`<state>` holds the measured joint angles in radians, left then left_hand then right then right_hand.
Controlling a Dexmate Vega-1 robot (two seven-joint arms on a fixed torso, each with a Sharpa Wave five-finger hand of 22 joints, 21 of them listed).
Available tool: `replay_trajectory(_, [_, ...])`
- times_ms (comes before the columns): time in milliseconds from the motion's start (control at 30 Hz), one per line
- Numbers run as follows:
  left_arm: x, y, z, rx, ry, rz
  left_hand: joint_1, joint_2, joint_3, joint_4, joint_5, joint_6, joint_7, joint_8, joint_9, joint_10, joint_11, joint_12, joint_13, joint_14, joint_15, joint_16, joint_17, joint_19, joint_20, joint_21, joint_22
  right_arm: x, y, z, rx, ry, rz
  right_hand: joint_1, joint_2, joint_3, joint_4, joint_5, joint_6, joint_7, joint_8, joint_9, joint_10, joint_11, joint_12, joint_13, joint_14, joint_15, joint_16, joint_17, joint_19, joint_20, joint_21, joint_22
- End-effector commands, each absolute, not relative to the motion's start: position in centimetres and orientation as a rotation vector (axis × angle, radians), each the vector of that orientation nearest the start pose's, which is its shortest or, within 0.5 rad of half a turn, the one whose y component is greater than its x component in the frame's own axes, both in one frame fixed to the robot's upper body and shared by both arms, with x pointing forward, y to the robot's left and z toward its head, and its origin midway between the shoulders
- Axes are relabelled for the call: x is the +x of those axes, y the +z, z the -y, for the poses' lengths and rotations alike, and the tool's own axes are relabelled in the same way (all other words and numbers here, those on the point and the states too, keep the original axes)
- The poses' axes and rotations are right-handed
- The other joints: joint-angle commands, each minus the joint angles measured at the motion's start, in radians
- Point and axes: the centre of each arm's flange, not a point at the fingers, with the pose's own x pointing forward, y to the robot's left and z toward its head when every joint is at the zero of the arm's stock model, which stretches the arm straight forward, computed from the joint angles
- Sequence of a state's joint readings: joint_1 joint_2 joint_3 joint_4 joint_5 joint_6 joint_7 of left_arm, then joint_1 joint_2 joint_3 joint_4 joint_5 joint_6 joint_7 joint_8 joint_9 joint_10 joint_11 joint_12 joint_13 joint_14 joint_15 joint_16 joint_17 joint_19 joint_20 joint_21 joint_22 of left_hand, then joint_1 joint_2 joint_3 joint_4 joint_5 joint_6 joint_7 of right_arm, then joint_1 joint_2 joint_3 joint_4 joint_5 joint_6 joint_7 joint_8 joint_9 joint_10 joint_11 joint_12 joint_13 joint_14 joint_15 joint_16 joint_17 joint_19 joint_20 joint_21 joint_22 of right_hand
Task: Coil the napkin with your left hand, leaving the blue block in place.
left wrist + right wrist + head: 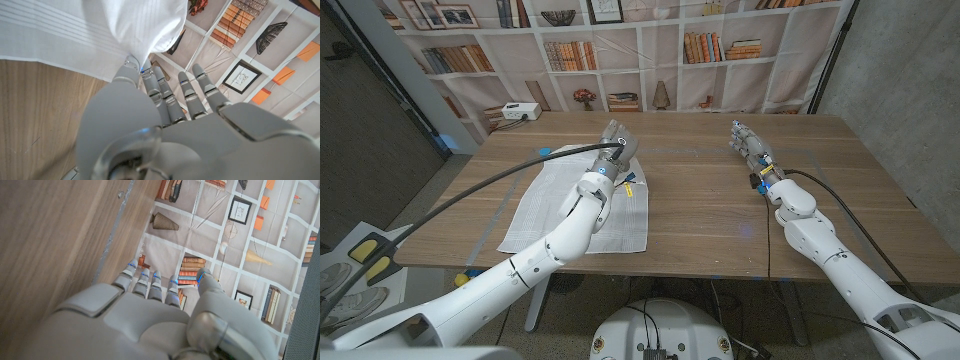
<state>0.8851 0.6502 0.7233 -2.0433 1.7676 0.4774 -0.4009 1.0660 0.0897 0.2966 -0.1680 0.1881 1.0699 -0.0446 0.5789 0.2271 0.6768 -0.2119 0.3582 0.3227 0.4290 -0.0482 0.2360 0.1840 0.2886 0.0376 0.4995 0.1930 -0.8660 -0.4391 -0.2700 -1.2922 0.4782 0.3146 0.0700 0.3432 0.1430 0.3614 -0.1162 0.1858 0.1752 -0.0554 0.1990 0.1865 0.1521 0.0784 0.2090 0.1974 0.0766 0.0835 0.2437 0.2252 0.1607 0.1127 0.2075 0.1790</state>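
Since napkin [578, 205] lies flat at table's [720, 220] near-left edge, long axis running near to far, left hand [616, 145] sits at its far end, pinching lifted corner. Coil must run back toward near edge. Right hand [748, 142] well apart, fingers extended, holding nothing. Block not discernible.

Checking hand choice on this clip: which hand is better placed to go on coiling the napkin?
Left. The left hand is at the far edge of the napkin and pinches lifted cloth in the left wrist view. The right hand stands apart over bare table.
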Motion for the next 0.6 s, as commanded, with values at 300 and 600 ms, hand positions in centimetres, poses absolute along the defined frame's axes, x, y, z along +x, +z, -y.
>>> replay_trajectory(300, [47.2,2.5,-12.0,2.247,0.461,0.338,0.004,-0.011,0.018,0.002,-0.002,0.028,-0.017,0.001,-0.004,-0.005,-0.001,-0.011,0.003,-0.003,-0.165,-0.008,0.004,-0.011,0.003,-0.005,0.002,64.7,-1.9,28.9,-0.055,0.180,0.650,-0.005,0.009,0.000,0.003,-0.002,0.001,-0.003,-0.005,0.002,0.003,-0.002,-0.005,0.004,0.006,-0.001,0.001,0.006,0.008,0.000,0.001,0.003])
replay_trajectory(600, [46.4,1.3,-12.1,2.257,0.394,0.235,0.002,-0.008,0.019,0.006,-0.002,0.018,-0.018,-0.005,-0.006,0.001,0.000,-0.015,0.004,-0.004,-0.167,-0.008,0.006,-0.012,-0.001,-0.006,0.003,65.0,-1.6,28.5,-0.059,0.189,0.651,-0.007,0.013,0.001,0.006,-0.001,0.000,-0.005,-0.005,0.002,0.003,-0.006,-0.005,0.004,0.008,-0.004,0.002,0.008,0.009,-0.003,0.001,0.003])
